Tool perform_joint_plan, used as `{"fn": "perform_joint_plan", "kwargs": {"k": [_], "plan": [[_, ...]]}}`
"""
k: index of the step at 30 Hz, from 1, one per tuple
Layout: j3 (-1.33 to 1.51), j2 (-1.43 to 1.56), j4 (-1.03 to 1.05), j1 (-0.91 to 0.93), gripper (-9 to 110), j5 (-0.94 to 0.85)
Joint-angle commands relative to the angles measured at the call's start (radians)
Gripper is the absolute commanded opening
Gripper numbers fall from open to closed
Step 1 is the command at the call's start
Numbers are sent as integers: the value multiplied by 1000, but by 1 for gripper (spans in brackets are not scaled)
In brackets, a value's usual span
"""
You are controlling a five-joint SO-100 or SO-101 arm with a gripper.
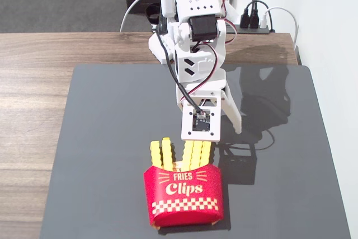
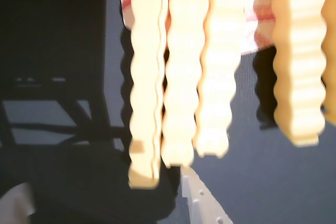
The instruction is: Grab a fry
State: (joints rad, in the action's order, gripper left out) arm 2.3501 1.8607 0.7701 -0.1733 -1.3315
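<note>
A red "Fries Clips" carton (image 1: 183, 194) lies near the front edge of a dark grey mat (image 1: 100, 138), which covers most of a wooden counter (image 1: 33, 82). Yellow crinkle-cut fries stick out of its top toward the far side: two on the left in the fixed view, and a tight bunch of three on the right. The fry (image 1: 197, 154) in the middle of that bunch sits right below the arm's camera plate.

The white arm (image 1: 193, 32) reaches down from the far side of the counter, and its pincer (image 1: 215, 130) hangs just beyond the tips of the right-hand fries. In the fixed view the wrist hides the fingertips, but the pincer is partly spread. In the wrist view the fries fill the picture, blurred and very close; one white finger (image 2: 202, 200) rises from the bottom edge just under the tip of the fry (image 2: 181, 77), seemingly not touching it.

A black power strip (image 1: 254, 26) with plugs lies at the far right against the wall.
</note>
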Motion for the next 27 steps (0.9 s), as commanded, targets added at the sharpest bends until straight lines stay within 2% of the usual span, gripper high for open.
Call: {"fn": "perform_joint_plan", "kwargs": {"k": [1, 22, 27], "plan": [[-54, -8, -12, -5, 31, 6], [-52, -23, -32, -18, 9, 37], [-40, -15, -35, -23, 7, 44]]}}
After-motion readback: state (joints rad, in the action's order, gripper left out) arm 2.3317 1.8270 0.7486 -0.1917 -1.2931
